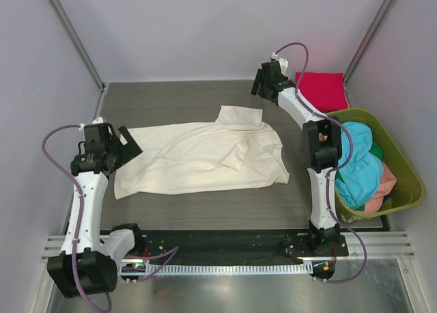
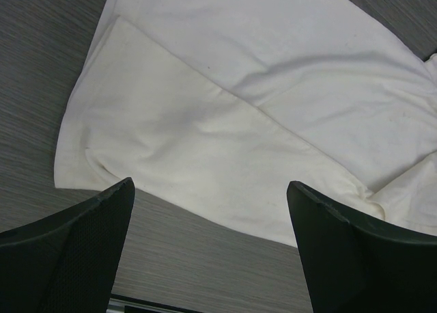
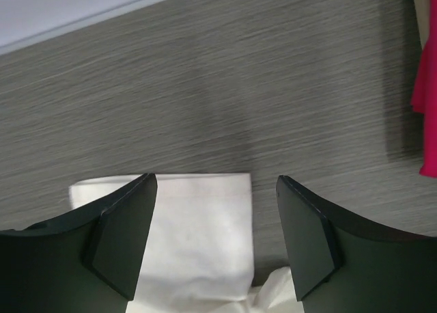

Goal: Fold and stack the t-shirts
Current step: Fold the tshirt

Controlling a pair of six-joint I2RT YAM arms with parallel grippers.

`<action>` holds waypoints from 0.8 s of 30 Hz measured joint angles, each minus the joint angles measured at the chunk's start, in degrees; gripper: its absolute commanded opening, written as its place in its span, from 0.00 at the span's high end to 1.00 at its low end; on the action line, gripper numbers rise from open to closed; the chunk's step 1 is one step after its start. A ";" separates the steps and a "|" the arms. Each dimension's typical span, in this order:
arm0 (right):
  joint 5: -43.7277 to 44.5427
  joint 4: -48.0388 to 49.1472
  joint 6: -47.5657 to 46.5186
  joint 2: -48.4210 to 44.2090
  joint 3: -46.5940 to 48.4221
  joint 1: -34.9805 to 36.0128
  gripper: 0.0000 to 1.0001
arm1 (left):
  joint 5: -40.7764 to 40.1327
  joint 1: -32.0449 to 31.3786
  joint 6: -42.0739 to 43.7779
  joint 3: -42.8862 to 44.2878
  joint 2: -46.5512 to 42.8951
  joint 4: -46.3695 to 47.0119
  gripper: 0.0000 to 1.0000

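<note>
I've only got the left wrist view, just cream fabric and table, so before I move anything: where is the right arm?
Observer: It's at the table's far side. The right end effector is open and aimed at the cream-white t-shirt's far sleeve, holding nothing.
Operator: Any shirts already folded?
Observer: One. A magenta-red t-shirt lies folded flat in the far right corner.
Operator: And the others?
Observer: A turquoise t-shirt, a green t-shirt and a salmon pink t-shirt are bunched together in the olive-green basket at the right edge.
</note>
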 measured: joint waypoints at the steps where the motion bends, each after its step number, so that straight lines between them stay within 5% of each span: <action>1: 0.07 -0.48 -0.11 1.57 1.25 -0.59 0.24 | 0.02 -0.02 0.02 0.00 0.00 0.00 0.07; 8: -0.22 -5.03 -0.83 10.93 3.61 -1.79 0.27 | 0.13 -0.09 0.02 -0.22 0.00 0.00 0.07; 16: -2.16 -5.64 -0.92 11.47 4.33 -0.42 0.32 | 0.15 -0.09 0.15 -0.28 0.00 0.02 0.07; 19: -2.47 -5.51 -0.61 11.52 4.33 -0.07 0.44 | 0.15 -0.13 0.20 -0.31 0.00 0.00 0.07; 24: -3.15 -4.55 0.09 11.93 4.33 -0.02 0.78 | 0.09 -0.15 0.22 -0.31 0.00 0.00 0.07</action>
